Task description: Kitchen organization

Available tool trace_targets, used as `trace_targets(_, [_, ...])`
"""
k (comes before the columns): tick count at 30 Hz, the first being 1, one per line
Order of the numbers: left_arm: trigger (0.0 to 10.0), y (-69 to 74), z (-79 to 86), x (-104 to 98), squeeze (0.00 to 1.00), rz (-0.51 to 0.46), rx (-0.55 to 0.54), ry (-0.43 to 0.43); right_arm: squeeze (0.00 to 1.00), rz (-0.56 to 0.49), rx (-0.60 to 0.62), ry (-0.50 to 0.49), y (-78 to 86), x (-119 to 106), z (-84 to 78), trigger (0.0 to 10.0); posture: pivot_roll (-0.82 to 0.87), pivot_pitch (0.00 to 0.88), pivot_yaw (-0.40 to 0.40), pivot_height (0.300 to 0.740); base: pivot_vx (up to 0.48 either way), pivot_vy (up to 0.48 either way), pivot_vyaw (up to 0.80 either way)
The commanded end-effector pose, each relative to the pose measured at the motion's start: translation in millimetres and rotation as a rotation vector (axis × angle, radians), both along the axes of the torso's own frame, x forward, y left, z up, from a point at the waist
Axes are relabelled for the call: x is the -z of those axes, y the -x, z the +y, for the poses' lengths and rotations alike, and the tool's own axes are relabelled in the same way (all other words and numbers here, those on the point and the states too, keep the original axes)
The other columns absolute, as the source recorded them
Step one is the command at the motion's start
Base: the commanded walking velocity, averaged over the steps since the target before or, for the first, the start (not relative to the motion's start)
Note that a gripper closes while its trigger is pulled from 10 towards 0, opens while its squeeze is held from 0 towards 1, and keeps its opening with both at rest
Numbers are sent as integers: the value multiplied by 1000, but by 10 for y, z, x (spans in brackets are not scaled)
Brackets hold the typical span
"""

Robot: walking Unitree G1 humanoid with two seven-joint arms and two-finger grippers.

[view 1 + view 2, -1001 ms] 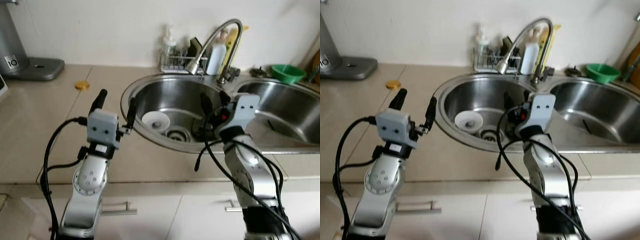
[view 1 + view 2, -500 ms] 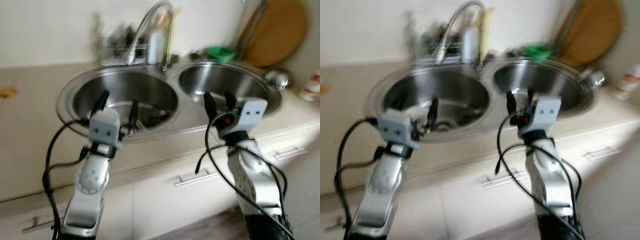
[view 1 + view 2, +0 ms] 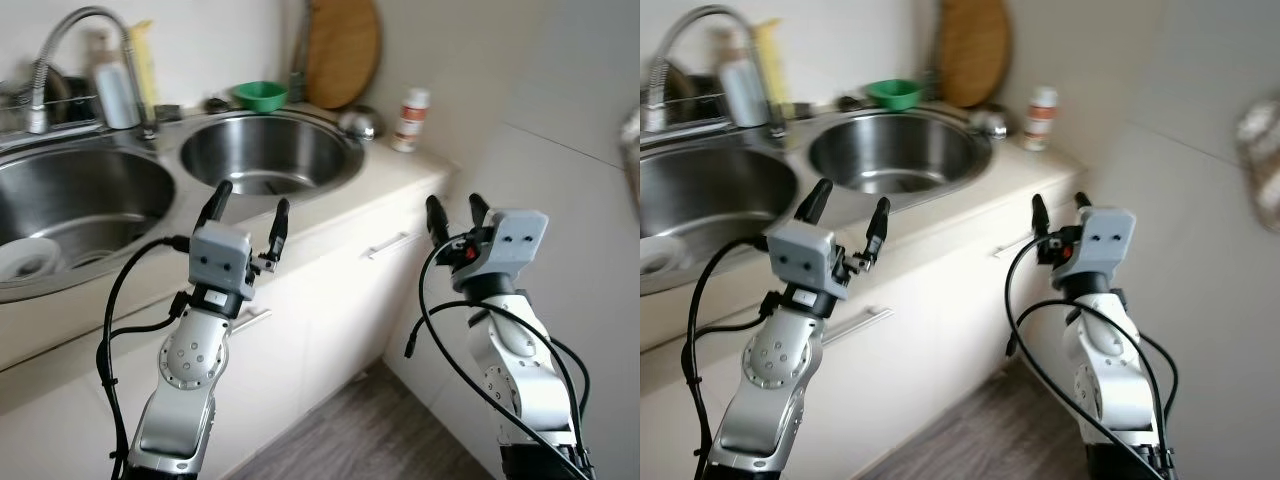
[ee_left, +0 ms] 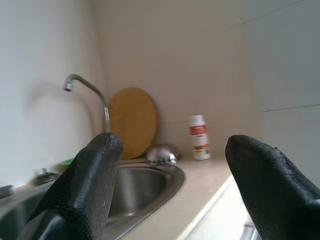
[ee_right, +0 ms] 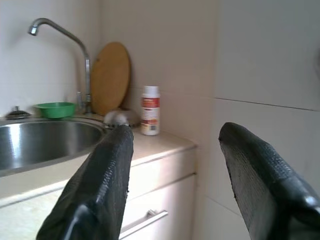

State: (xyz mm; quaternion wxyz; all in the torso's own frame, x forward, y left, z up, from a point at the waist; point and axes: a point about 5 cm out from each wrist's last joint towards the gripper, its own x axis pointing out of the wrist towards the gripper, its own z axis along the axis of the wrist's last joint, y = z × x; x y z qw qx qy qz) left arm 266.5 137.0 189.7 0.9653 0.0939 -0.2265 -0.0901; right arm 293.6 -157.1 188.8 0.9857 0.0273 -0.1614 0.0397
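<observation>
Left gripper (image 3: pixel 250 208): fingers spread, empty, before round steel sink (image 3: pixel 268 152).
Right gripper (image 3: pixel 452 215): fingers parted, empty, beside beige cabinet (image 3: pixel 340 300).

The left sink (image 3: pixel 60 215) is cut off by the picture's left edge, as is the white dish (image 3: pixel 25 258) lying in it. The bottle (image 3: pixel 410 120) on the counter (image 3: pixel 400 175) has a label too small to read. At the right edge, a blurred object (image 3: pixel 1260 150) on the wall cannot be identified.
</observation>
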Motion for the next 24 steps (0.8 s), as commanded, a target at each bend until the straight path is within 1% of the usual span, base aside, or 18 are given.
trace_targets(1, [10000,-1,-18,32,0,11,10,-2,0,2,16,14,20,5,-34,10000,31,0,-49,740,0,480,-800])
trace_targets(2, [10000,8,-24,43,0,8,10,-13,0,8,20,19,28,20,-43,10000,25,0,-49,740,0,480,-800])
trace_targets(9, [10000,48,-56,148,0,35,28,-25,0,61,56,58,62,145,-102,10000,21,0,-50,740,0,0,-800])
trace_targets(12, [10000,56,-71,198,0,55,38,-39,0,104,95,85,66,245,-159,10000,21,0,-50,740,0,0,-800])
trace_targets(17, [10000,62,-75,234,0,67,45,-46,0,152,141,113,74,337,-233,10000,20,0,-49,740,0,0,-800])
trace_targets(19, [10000,66,-80,259,0,76,51,-54,0,171,163,106,82,374,-274,10000,20,0,-48,740,0,0,-800])
trace_targets(24, [10000,90,-123,407,0,139,81,-121,0,214,175,138,91,465,-294,10000,19,0,-43,740,0,0,-800])
